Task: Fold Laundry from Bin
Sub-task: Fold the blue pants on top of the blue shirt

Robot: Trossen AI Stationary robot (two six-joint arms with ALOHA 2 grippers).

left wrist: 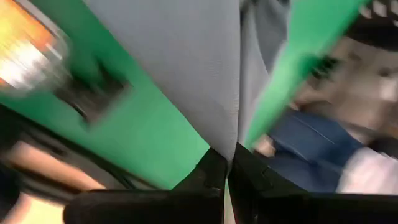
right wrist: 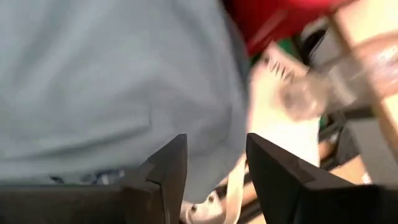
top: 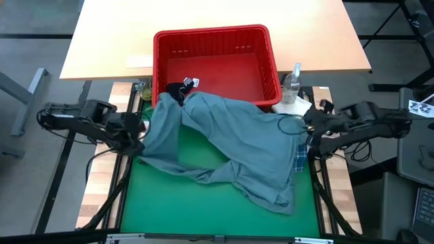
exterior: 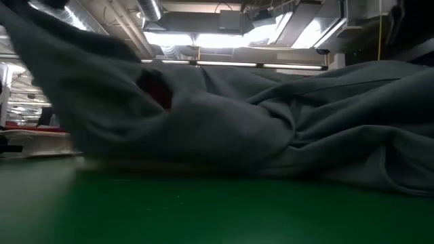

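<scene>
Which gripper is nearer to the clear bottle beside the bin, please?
The right. The right gripper sits just in front of the bottle, at the grey garment's right edge. The left gripper is across the mat, at the garment's left edge.

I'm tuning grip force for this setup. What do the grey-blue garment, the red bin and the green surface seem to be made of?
Grey-blue garment: soft woven or knit cloth, matte; it drapes and creases in folds.
Red bin: rigid plastic, slightly glossy; slotted walls, thick moulded rim.
Green surface: a smooth, flat mat, matte; material unclear, perhaps rubber or felt.
</scene>
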